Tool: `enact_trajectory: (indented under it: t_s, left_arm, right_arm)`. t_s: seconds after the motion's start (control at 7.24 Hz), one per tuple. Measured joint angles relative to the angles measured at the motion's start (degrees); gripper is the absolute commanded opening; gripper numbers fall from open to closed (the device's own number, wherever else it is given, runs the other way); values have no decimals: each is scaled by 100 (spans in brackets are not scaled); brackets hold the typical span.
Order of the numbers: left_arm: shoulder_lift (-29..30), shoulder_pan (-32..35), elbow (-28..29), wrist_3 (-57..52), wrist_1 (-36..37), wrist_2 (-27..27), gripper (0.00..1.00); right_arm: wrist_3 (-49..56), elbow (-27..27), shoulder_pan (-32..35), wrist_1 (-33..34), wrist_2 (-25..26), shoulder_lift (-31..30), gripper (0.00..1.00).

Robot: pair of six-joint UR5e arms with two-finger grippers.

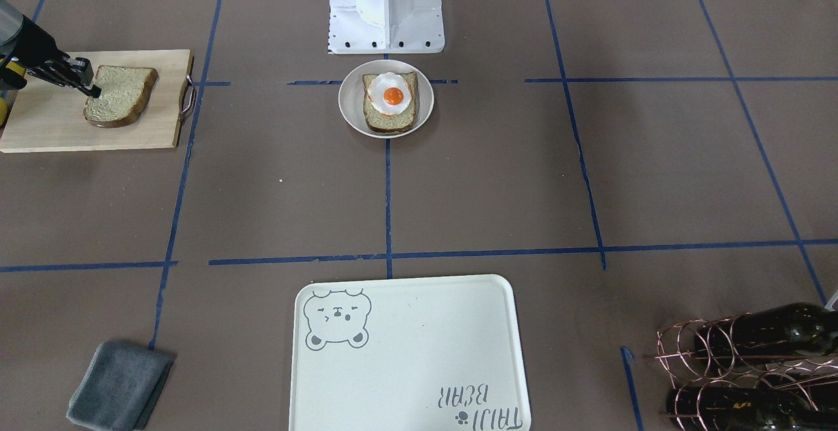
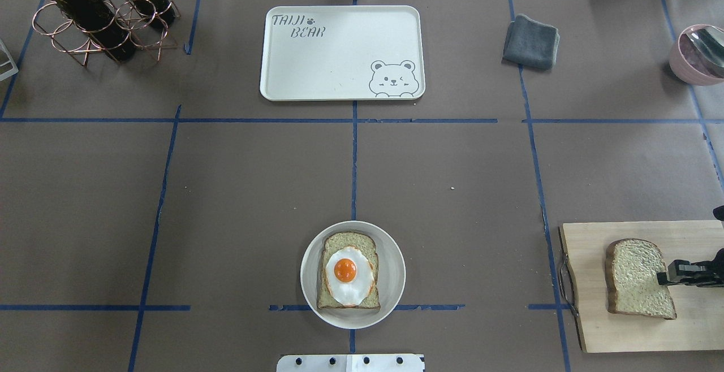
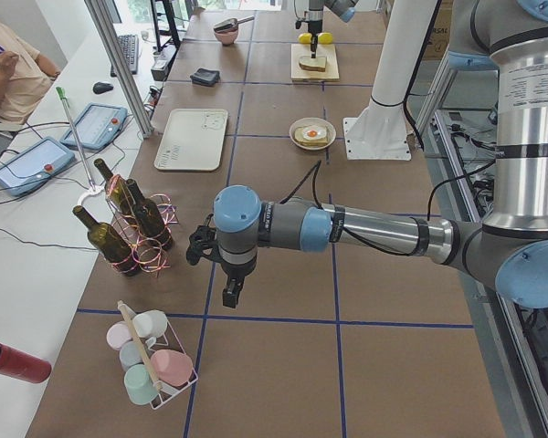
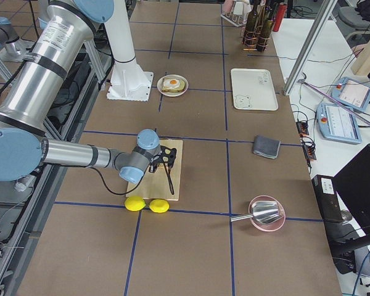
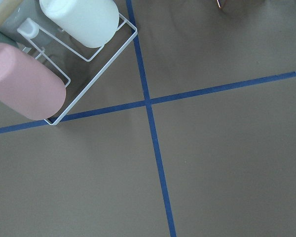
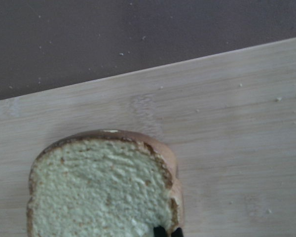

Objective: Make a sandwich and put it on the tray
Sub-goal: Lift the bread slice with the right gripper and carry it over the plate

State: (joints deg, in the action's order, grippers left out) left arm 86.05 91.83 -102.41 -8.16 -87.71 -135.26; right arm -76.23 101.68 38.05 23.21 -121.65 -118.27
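The right hand (image 2: 663,277) reaches in from the right over the wooden cutting board (image 2: 650,332), which lies at the near right of the worktop (image 2: 254,191). It is closed on the right-hand edge of the loose bread slice (image 2: 633,273) lying on that board. In the right wrist view its dark fingertips (image 6: 160,231) sit close together against the brown crust. The rest of the sandwich is well apart from this, near the robot's base at the middle of the worktop. There the egg-topped slice (image 2: 338,240) lies flat in a round off-white plate (image 2: 390,259), with the fried egg (image 2: 346,276) resting on it, yolk up. The tray (image 2: 339,61) sits at the far middle, with its bear face at its near right corner and nothing on it. A folded grey cloth (image 2: 530,41) lies to the right of the tray, and a copper bottle rack (image 2: 85,27) stands at the far left. The left hand (image 3: 229,297) hangs over bare worktop off to the left, near a wire rack of cups (image 3: 155,360). Whether it is open or closed cannot be told.
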Motion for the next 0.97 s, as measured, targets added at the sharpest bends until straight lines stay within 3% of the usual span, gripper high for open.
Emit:
enact_trajectory:
  t_s: [0.69, 0.97]
  left_arm:
    - [0, -1, -11, 5, 0, 0, 100]
    - [0, -1, -11, 2, 0, 0, 100]
  right_arm:
    - [-514, 239, 31, -845, -176, -189, 0]
    - [-958, 542, 20, -941, -272, 137, 0]
